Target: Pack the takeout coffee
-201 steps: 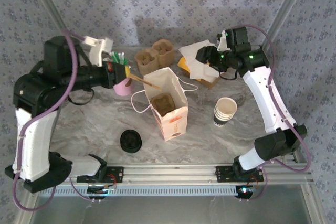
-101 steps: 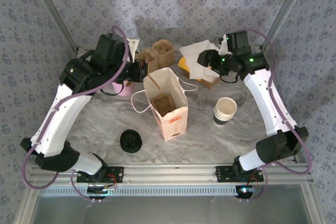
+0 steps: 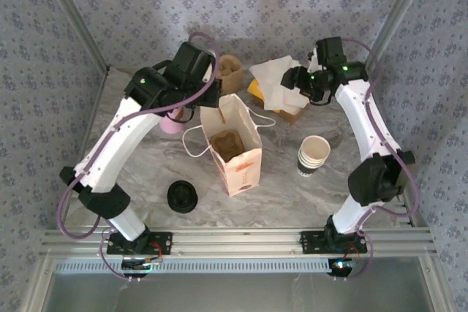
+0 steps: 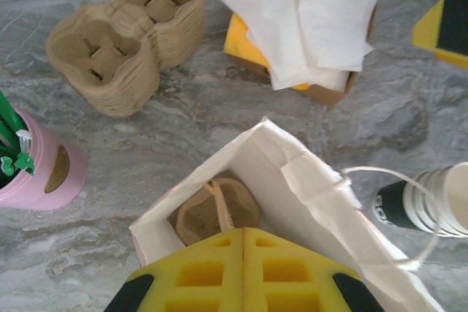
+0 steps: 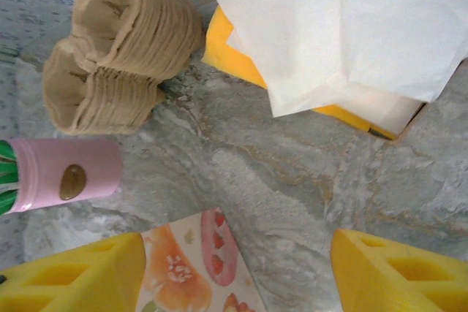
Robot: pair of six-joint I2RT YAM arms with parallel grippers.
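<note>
There we had the left gripper (image 4: 243,242) right over the open bag (image 3: 245,169) mid-desk, pinched shut on what looked to us like a wooden stirrer (image 4: 217,206), pointed down at the carrier (image 3: 228,144) so it would drop inside. The right gripper (image 5: 238,268) stood wide and empty by the napkins (image 3: 269,72) at the back edge. Stacked cups (image 3: 314,153) waited near the right edge and lids (image 3: 181,196) near the front, so we judged the coffee not yet packed.

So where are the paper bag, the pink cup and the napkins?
paper bag (image 3: 245,169), top external view, on its printed front wall.
pink cup (image 5: 99,173), right wrist view, on its side wall.
napkins (image 4: 300,20), left wrist view, on the top sheet.
</note>
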